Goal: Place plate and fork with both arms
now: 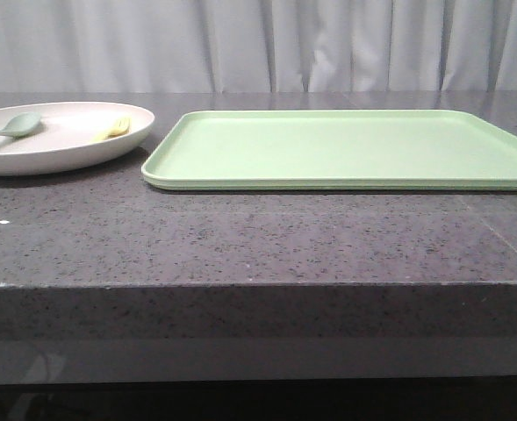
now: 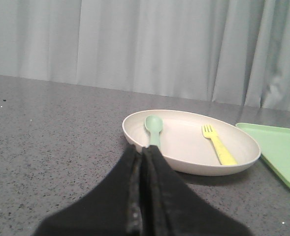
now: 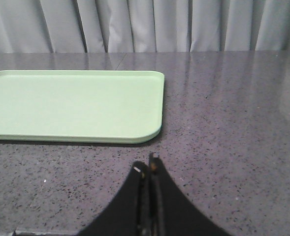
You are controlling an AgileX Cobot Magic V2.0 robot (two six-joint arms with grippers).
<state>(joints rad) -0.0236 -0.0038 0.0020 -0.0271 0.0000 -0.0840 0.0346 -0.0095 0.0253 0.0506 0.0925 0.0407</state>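
1. Left gripper [image 2: 144, 153] has its two black fingers pressed together, nothing held. From its wrist view it's well above the counter, tips pointing toward the plate [image 2: 184, 164], still well short of it. It doesn't show in the front view at all.

2. That plate sits at the far left of the grey speckled counter [image 1: 258, 241], just beside the tray's left edge but not touching. Inside it: a pale green spoon [image 2: 153, 128] on the left half and the fork [image 2: 218, 145] on the right half, tines pointing away from the gripper, well apart from the spoon.

3. Big light-green tray [image 1: 346, 149] takes up the middle and right, bare as far as I can see.

4. Right gripper [image 3: 147, 169] is pinched closed too, empty, hovering over bare counter near the tray's rounded corner.

5. My take on doing this well: nothing's been picked up yet, so this looks like the very start. Left jaws need to open before reaching the rim, then pinch the rim clear of the spoon handle, which lies right in line with the fingers.

6. Lift level, or that light fork will probably slide.

7. Fork's thin and flat, so the right arm probably wants a straight-down pinch across the handle.
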